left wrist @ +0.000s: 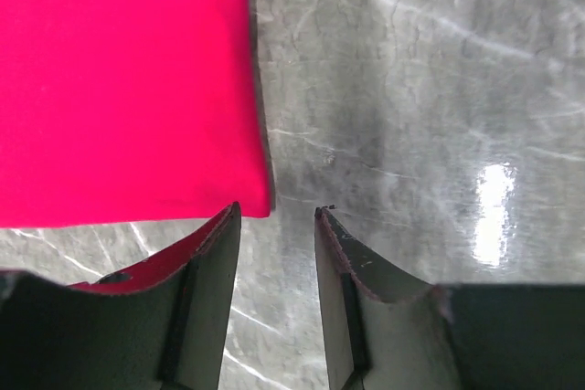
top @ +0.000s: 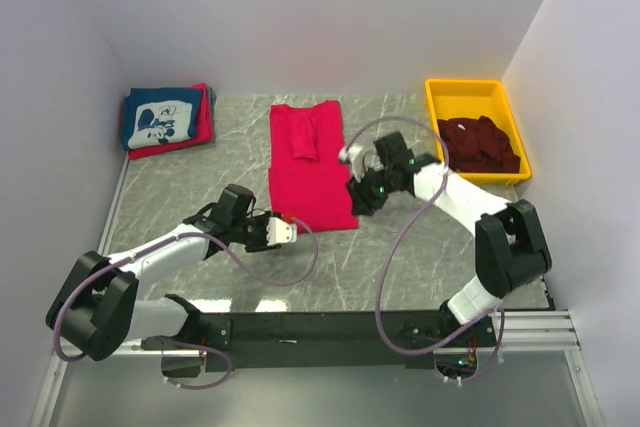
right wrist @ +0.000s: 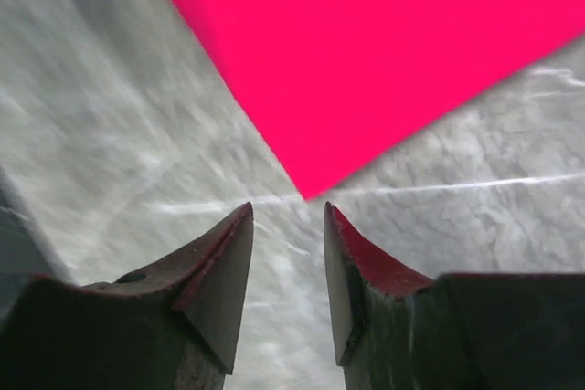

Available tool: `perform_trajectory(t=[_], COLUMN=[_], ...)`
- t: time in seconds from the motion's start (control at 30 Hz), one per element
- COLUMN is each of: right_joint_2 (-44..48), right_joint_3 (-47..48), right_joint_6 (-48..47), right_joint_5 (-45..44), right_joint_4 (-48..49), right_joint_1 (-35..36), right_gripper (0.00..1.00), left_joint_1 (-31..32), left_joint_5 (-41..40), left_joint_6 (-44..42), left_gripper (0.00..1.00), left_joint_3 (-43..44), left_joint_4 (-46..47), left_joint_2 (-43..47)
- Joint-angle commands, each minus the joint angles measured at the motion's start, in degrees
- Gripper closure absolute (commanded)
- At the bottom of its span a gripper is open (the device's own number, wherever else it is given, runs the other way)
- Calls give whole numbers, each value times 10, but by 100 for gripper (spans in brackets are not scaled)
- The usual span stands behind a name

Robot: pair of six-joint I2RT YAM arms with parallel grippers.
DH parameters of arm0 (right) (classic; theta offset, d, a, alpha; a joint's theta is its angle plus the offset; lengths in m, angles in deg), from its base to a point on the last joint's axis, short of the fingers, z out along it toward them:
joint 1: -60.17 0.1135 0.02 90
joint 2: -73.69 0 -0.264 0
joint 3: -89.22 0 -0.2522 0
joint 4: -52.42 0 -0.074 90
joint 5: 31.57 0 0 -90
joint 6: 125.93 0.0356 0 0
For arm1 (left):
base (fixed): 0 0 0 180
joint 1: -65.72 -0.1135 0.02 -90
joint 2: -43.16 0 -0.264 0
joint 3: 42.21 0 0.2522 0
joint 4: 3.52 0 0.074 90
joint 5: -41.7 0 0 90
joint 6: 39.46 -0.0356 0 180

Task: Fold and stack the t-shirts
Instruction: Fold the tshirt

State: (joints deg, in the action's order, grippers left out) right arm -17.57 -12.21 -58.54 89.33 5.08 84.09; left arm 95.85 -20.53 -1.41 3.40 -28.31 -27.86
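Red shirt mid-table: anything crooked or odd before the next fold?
Nothing serious. The red shirt lies flat in a long strip, slightly wider at its near end, a folded sleeve on top toward the far end. The left gripper and right gripper sit open at its near corners.

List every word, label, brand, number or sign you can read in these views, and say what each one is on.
No text can be read in any view.
Navy shirt: it has a white print that looks like a picture, too small to tell whether it includes letters.
Red shirt: plain, no writing.
Yellow bin: no label visible.
Table: only marble veining, no marks.
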Motion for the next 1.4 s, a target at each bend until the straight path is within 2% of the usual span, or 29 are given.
perform_trajectory(t=[0.0, 0.03, 0.17, 0.33, 0.5, 0.8, 1.17, 1.37], right_joint_2=[69, 82, 119, 86, 74, 34, -1, -57], right_joint_3=[-103, -146, -203, -206, -224, -208, -168, -99], right_joint_6=[-181, -207, -291, -348, -399, -437, -461, -447], right_joint_5=[-46, -49, -41, -31, -38, -44, -48, -73], right_joint_4=[123, 150, 246, 265, 279, 234, 170, 103], right_joint_1=[9, 15, 37, 53, 71, 80, 80, 89], right_gripper=[55, 53, 47, 48, 49, 52, 49, 58], left_joint_1=[1, 1, 2, 4, 4, 4, 4, 4], left_joint_5=[17, 27, 44, 31, 26, 26, 24, 22], left_joint_6=[-46, -65, -83, -82, -112, -134, -134, -148], left_gripper=[57, 56, 56, 58, 58, 58, 56, 57], left_joint_3=[-30, -36, -46, -31, -21, 0, 20, 30], left_joint_4=[70, 83, 102, 127, 112, 81, 82, 77], left_joint_2=[13, 16, 4, -35, -54, -78, -104, -123])
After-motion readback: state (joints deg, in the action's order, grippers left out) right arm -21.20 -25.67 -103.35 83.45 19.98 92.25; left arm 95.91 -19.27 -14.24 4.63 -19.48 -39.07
